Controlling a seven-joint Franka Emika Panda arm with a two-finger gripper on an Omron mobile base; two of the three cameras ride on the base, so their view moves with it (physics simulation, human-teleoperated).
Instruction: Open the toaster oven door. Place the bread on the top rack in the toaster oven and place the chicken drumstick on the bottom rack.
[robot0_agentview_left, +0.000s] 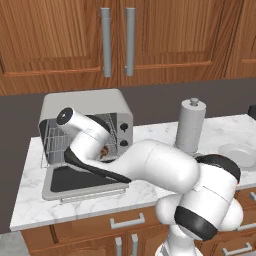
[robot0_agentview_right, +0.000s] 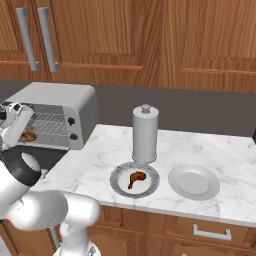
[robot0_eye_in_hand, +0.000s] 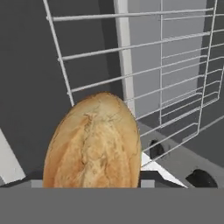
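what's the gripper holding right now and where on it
The gripper holds the bread by its near end, inside the toaster oven.

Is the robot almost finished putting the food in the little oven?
About halfway. The toaster oven door is already open. Right now the end effector holds the bread up by the wire rack inside the oven, not yet let go. The chicken drumstick sits untouched on its plate on the counter; it goes on the bottom rack next.

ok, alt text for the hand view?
A golden bread loaf sits close in front of the camera, inside the toaster oven. Wire racks stretch behind it against the grey oven walls.
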